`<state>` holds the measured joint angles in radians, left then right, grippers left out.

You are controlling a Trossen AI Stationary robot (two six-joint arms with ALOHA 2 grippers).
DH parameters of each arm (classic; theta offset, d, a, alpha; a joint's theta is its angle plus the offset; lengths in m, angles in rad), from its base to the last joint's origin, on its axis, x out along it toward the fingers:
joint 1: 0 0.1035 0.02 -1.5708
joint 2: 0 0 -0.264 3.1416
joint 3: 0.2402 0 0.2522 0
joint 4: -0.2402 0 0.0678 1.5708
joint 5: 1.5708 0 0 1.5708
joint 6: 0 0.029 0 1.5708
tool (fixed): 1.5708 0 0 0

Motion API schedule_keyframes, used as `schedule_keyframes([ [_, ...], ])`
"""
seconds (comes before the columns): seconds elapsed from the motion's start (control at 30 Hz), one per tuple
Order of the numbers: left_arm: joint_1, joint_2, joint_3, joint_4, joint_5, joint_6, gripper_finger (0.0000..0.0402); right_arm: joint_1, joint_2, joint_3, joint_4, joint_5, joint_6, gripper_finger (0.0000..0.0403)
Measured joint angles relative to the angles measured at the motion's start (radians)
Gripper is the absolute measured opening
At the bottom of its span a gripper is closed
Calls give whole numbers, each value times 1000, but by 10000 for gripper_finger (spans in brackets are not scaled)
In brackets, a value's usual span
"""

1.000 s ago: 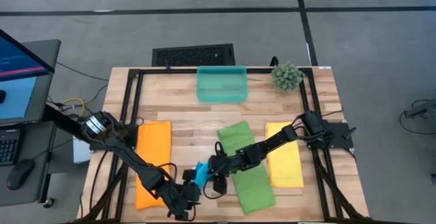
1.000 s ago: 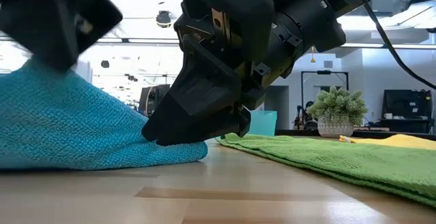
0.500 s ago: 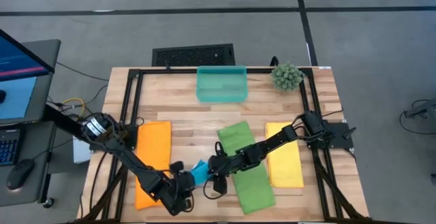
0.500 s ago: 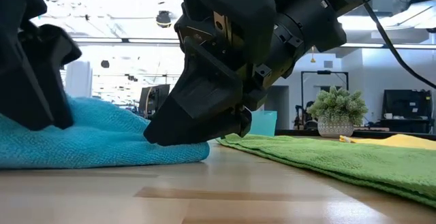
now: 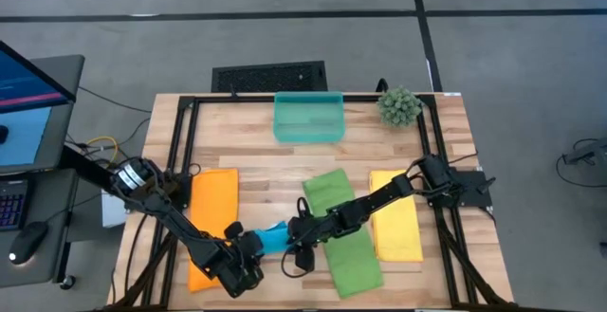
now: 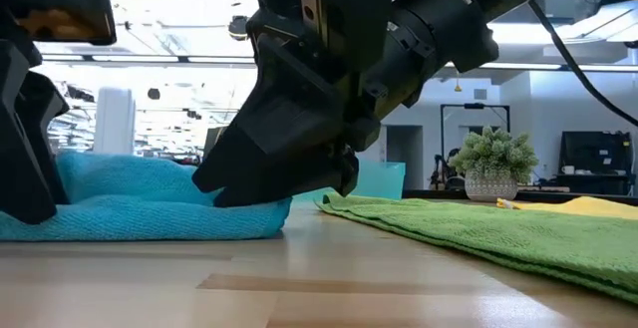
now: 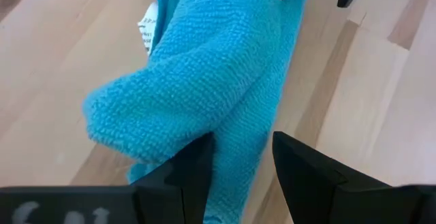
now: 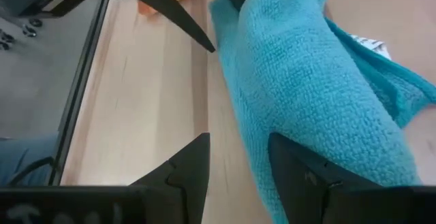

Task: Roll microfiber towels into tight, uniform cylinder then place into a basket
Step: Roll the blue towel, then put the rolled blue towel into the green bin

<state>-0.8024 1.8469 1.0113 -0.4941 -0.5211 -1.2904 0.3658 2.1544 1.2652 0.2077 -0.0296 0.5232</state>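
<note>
The blue towel (image 5: 271, 238) lies bunched in folds on the table near its front edge, between my two grippers. My left gripper (image 5: 252, 246) stands at its left end and my right gripper (image 5: 294, 236) at its right end, each part open at the cloth. The orange towel (image 5: 211, 212), green towel (image 5: 341, 231) and yellow towel (image 5: 394, 215) lie flat on the table. The teal basket (image 5: 308, 118) stands at the far edge. My left gripper (image 7: 244, 157) has its two fingers part open at the towel's left end (image 7: 238, 125), several folded layers. The fingers slant down from the near left. The cloth rests on the table (image 6: 90, 218), slack. My right gripper (image 8: 238, 157) stands at the towel's right end (image 8: 272, 125) with two part-open fingers, which slant down from the table's right side. In the low view its fingertips (image 6: 269, 183) sit low on that end. The cloth lies on the wood, slack.
A spiky green plant ball (image 5: 399, 106) stands at the far right corner. A black frame (image 5: 185, 141) runs round the tabletop. The green towel's edge (image 6: 399, 213) lies just right of the blue one. Bare wood (image 5: 275, 174) shows between the towels and the basket.
My left gripper has sunk and gone toward the table's far left, rolling about its own line, still part open at the cloth. The blue towel's left part, raised in a peak before, has come down and now lies low and stretched out leftward. Its right end stayed put.
</note>
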Motion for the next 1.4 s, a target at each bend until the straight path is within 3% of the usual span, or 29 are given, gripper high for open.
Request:
schedule_keyframes([
  [0.4, 0, 0, -28, 46, 8, -10, 151, -10, -109, 2, -140, -28, -20, 175],
  [0.8, 1, 2, -29, 49, 17, -64, 151, -11, -155, 4, -148, -32, -480, 186],
  [1.1, 1, 3, -30, 61, 15, -64, 151, -98, -153, 3, -148, -59, -419, 269],
  [1.4, 1, 4, -30, 66, 8, -61, 151, -141, -62, 12, -14, -170, -358, 286],
])
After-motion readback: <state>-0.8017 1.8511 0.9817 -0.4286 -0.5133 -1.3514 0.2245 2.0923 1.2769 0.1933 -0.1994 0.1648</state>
